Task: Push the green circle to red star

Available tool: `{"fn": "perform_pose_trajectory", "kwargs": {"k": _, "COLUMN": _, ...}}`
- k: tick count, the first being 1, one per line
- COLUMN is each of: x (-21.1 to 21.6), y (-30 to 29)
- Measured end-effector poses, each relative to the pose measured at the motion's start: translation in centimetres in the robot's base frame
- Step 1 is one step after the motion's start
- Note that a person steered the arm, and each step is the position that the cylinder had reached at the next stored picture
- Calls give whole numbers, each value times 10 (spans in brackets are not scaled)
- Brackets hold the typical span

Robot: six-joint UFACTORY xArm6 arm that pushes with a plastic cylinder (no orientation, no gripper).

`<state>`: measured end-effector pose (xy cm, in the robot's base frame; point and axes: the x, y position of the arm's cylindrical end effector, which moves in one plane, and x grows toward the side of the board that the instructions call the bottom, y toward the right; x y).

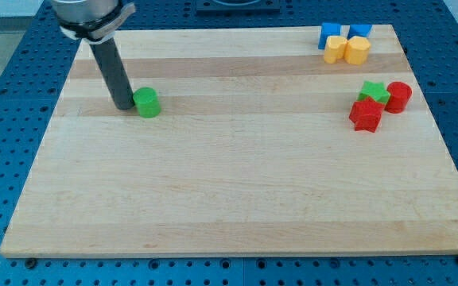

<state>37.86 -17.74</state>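
Observation:
The green circle point(146, 102) is a short green cylinder on the wooden board point(237, 191) at the view's upper left. My tip point(123, 106) rests on the board just left of it, touching or nearly touching its left side. The red star point(365, 115) lies at the view's right, far from the green circle across the board.
A green star point(374, 92) and a red cylinder point(398, 96) sit close above and right of the red star. Two blue blocks point(330, 33) point(360, 31) and two yellow blocks point(336, 49) point(358, 49) cluster at the view's top right corner.

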Motion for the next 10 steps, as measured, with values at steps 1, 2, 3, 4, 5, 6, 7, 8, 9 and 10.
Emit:
{"fn": "perform_pose_trajectory", "kwargs": {"k": 1, "x": 0, "y": 29}}
{"fn": "perform_pose_trajectory", "kwargs": {"k": 2, "x": 7, "y": 57}}
{"fn": "perform_pose_trajectory", "kwargs": {"k": 3, "x": 19, "y": 84}}
{"fn": "perform_pose_trajectory", "kwargs": {"k": 4, "x": 34, "y": 112}}
{"fn": "perform_pose_trajectory", "kwargs": {"k": 5, "x": 41, "y": 139}}
{"fn": "perform_pose_trajectory", "kwargs": {"k": 6, "x": 40, "y": 168}}
{"fn": "perform_pose_trajectory", "kwargs": {"k": 7, "x": 32, "y": 193}}
{"fn": "perform_pose_trajectory", "kwargs": {"k": 8, "x": 23, "y": 215}}
{"fn": "perform_pose_trajectory", "kwargs": {"k": 9, "x": 8, "y": 231}}
{"fn": "perform_pose_trajectory", "kwargs": {"k": 10, "x": 0, "y": 252}}
